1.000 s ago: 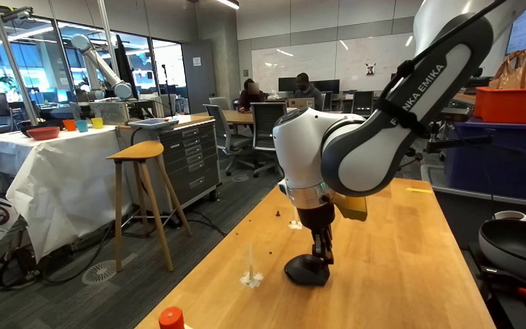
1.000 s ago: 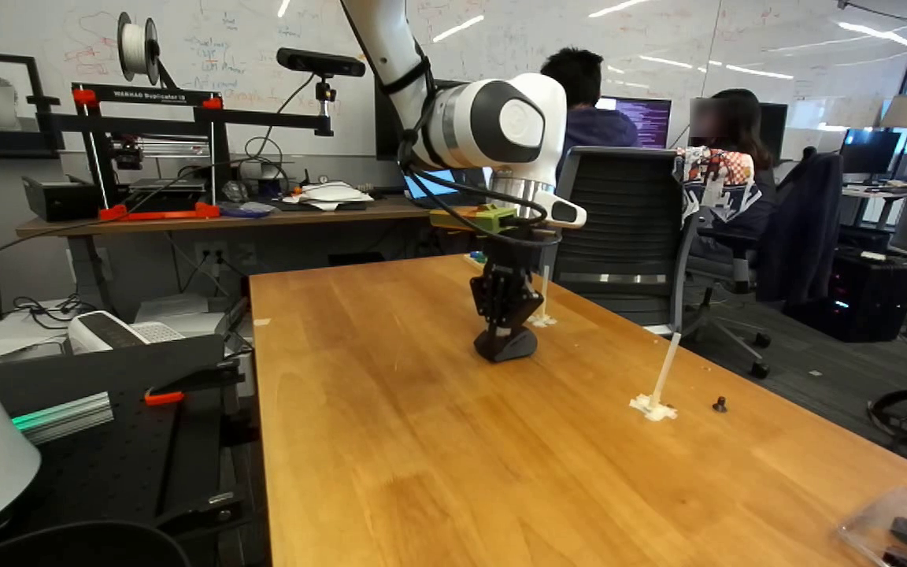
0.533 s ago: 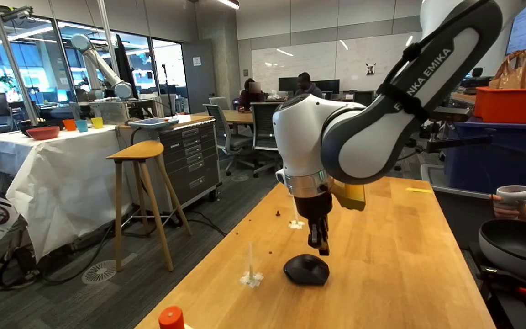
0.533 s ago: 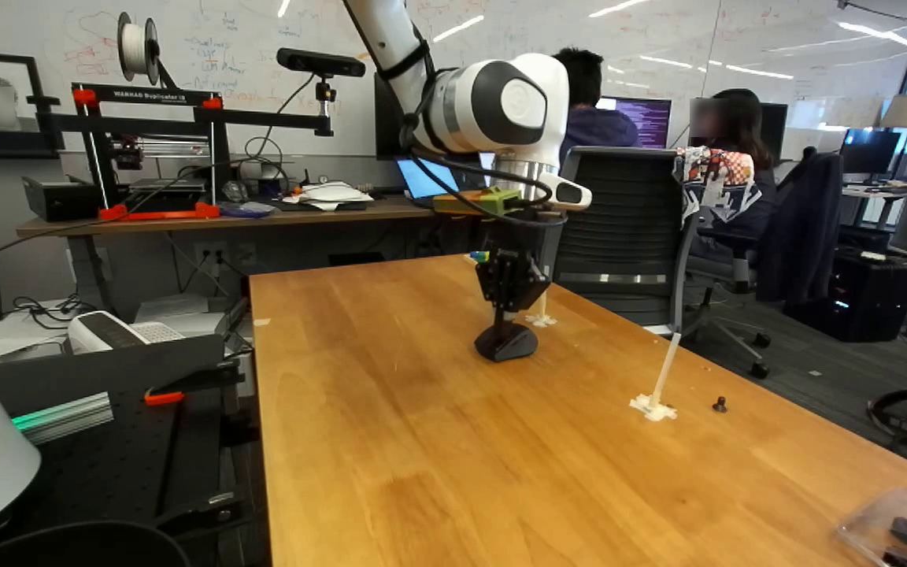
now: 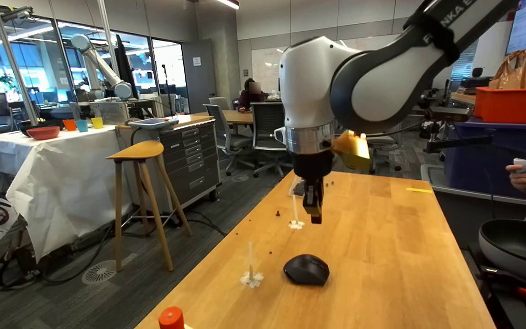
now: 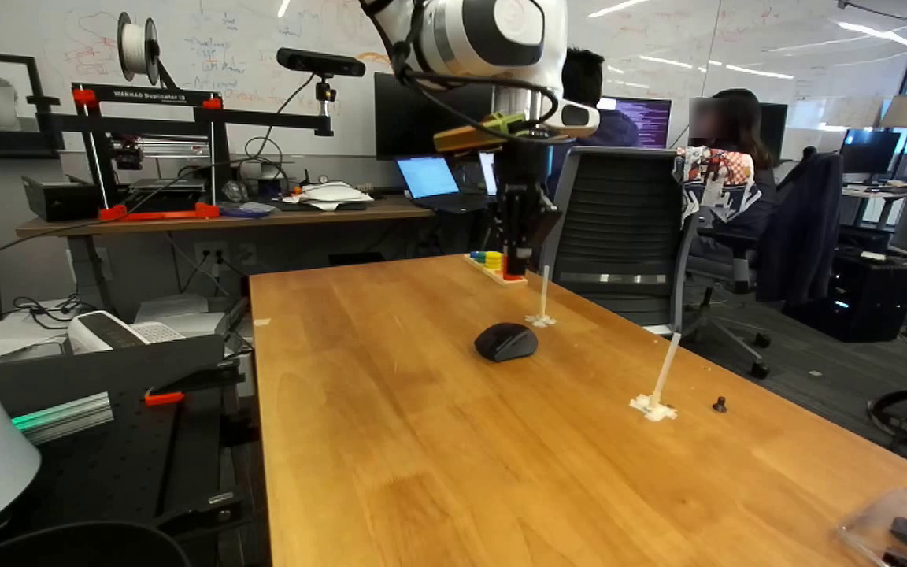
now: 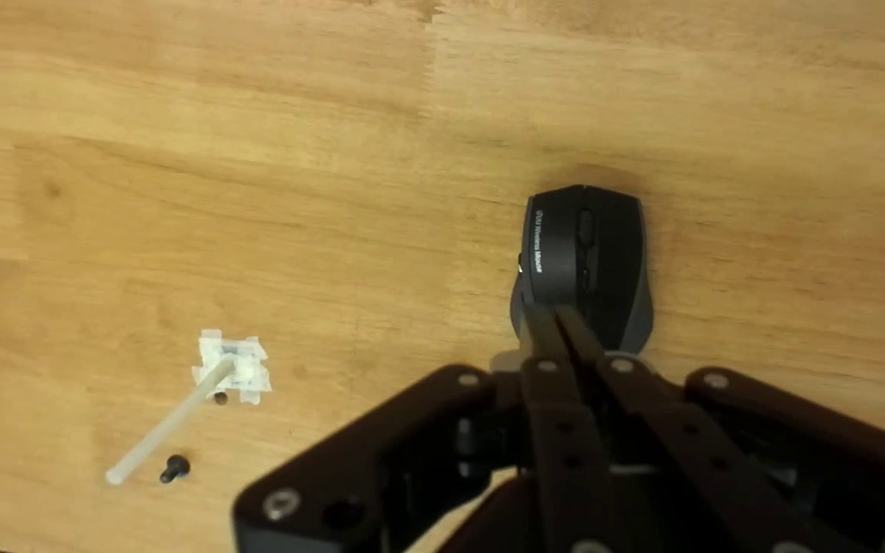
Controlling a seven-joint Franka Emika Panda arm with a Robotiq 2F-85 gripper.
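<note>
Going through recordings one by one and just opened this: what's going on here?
A robot arm holds its shut gripper above a wooden table. Nothing shows between the fingers. A black computer mouse rests on the table apart from the gripper in both exterior views, so the arm is handling nothing. Two pale rods taped to the table stick up nearby.

Clear air, plenty of it, separated the black two-fingered gripper [image 5: 316, 220] from the rounded black computer mouse [image 5: 306, 269], and bare honey-brown wooden tabletop [image 5: 381, 274] ran broad along one flank! Opposite, it was tighter: a thin white taped-down stick [image 6: 544, 293] jutted up near the mouse, a matching stick [image 6: 665, 369] farther along.
</note>
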